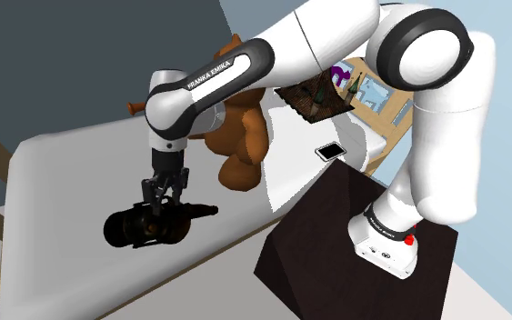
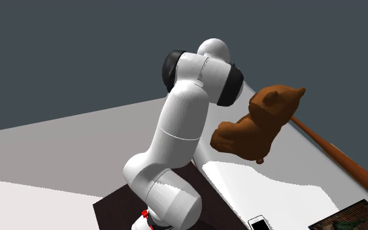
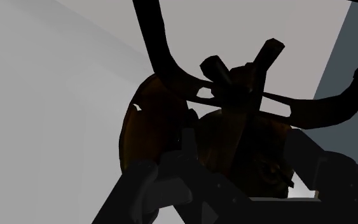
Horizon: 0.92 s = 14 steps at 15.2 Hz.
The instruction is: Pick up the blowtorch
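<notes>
The all-black two-finger gripper (image 1: pixel 165 204) hangs straight down from the white arm over the pale grey flat surface (image 1: pixel 72 182); its fingers (image 3: pixel 151 191) close in on either side of the dark brown-black, bulb-bodied blowtorch (image 1: pixel 146 227), and seem to clasp it, though the wrist view is murky; the torch lies on its side, nozzle toward the dark box stand (image 1: pixel 336 245); whether it rests on the surface or hangs just above, I cannot tell; a brown teddy bear (image 1: pixel 243 136) sits beyond.
</notes>
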Each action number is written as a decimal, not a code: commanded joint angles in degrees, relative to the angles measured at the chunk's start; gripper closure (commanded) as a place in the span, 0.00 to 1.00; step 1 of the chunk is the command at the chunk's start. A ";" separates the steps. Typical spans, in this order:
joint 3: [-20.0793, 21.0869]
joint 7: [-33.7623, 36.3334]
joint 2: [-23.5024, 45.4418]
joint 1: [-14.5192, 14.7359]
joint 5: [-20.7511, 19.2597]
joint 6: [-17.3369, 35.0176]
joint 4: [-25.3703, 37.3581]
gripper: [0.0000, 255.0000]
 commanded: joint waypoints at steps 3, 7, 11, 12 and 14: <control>0.04 0.88 -1.67 -0.18 -0.11 -1.76 0.27 1.00; 0.09 1.92 -3.44 -0.37 -0.26 -3.89 0.85 1.00; 0.13 2.98 -5.07 -0.55 -0.41 -6.07 1.63 1.00; 0.14 3.25 -5.46 -0.60 -0.45 -6.62 1.85 1.00; 0.16 3.79 -6.20 -0.69 -0.53 -7.74 2.34 1.00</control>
